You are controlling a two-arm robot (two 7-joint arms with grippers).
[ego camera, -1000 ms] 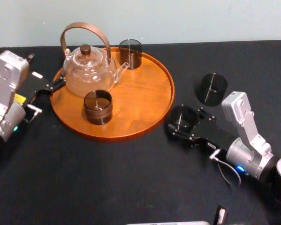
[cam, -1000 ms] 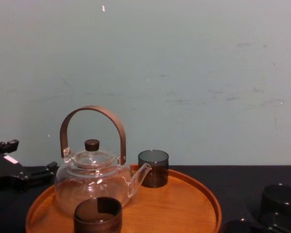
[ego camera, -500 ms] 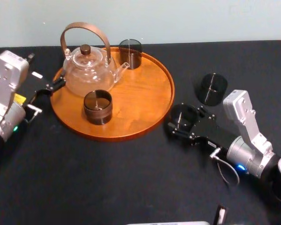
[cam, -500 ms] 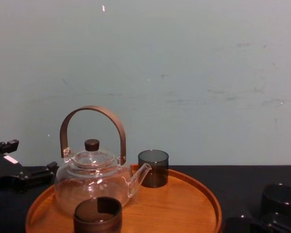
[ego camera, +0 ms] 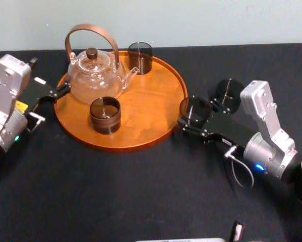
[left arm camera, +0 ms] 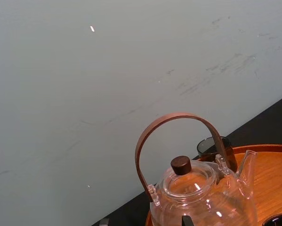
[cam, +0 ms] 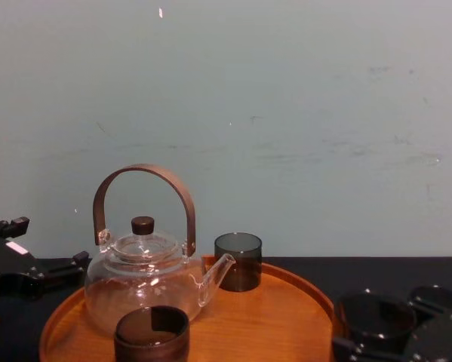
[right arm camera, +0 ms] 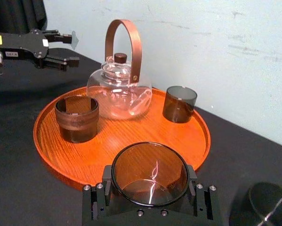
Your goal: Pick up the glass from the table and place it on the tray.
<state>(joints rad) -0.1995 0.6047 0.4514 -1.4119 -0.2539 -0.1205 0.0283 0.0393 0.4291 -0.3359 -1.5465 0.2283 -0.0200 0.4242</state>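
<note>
The glass (ego camera: pixel 194 108) is clamped in my right claw (ego camera: pixel 197 117) just beside the tray's (ego camera: pixel 151 106) right rim, my left claw (ego camera: pixel 50 103) open opposite.

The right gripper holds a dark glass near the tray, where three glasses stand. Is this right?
Not quite: the head view shows two glasses on the tray, not three. The right gripper does hold a dark glass near it.

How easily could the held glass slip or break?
Probably slippery: the glass in the right gripper looks smooth and shiny. Likely fragile: its wall looks thin. Short and wide, it should stand steady on the tray.
</note>
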